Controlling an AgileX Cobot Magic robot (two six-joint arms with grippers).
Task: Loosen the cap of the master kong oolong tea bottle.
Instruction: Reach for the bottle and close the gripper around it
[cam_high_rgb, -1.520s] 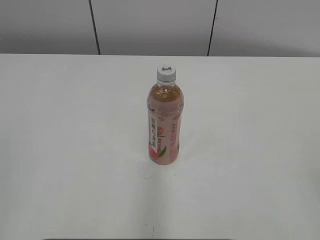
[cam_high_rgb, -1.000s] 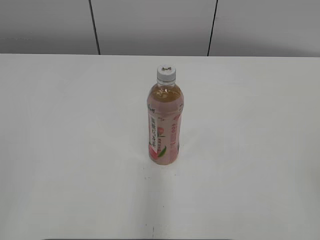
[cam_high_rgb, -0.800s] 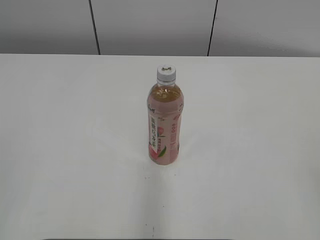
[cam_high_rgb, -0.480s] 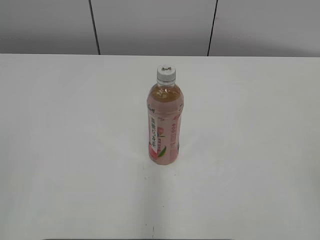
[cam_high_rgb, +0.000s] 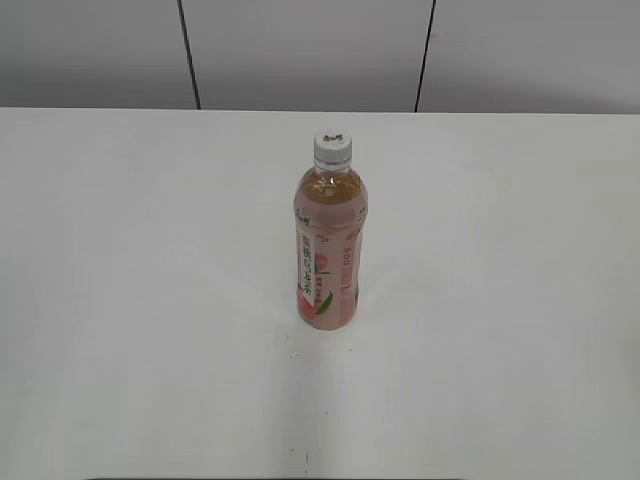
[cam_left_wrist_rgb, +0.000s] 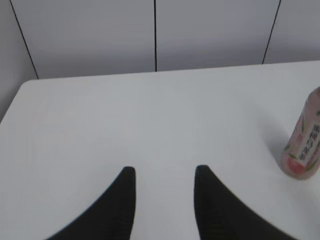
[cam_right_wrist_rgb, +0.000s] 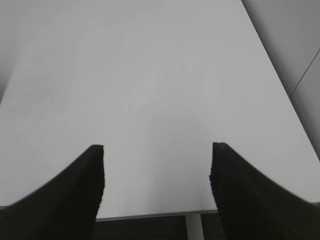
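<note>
White table (cam_high_rgb: 120, 300) fills the exterior view, grey panelled wall (cam_high_rgb: 300, 50) with dark vertical seams behind it. Nothing else sits on the table near the bottle, nothing blocks access from either side.

Master kong oolong tea bottle (cam_high_rgb: 328, 250) stands upright near table centre, slightly toward the far edge. Clear plastic, amber tea visible at the shoulder just below the neck, nearly full. Pink label (cam_high_rgb: 326, 270) wraps the body, peach and green leaf print, Chinese writing running vertically. White cap (cam_high_rgb: 333, 146) sits on the neck, ribbed sides, small dark mark on top, looks seated level.

Neither arm shows in the exterior view. Left wrist view: left gripper (cam_left_wrist_rgb: 164, 200) hovers high over bare table, two dark fingers (cam_left_wrist_rgb: 124, 200) spread apart with a clear gap, holding nothing. Bottle's lower body shows at that view's right edge, well apart from the fingers, cap cut off by the frame.

Right wrist view: right gripper (cam_right_wrist_rgb: 156, 185) spread wide, dark ribbed fingers (cam_right_wrist_rgb: 80, 190) far apart, nothing between them. It sits above the table's near edge, looking along bare tabletop; wall at right. Bottle not in this view.
</note>
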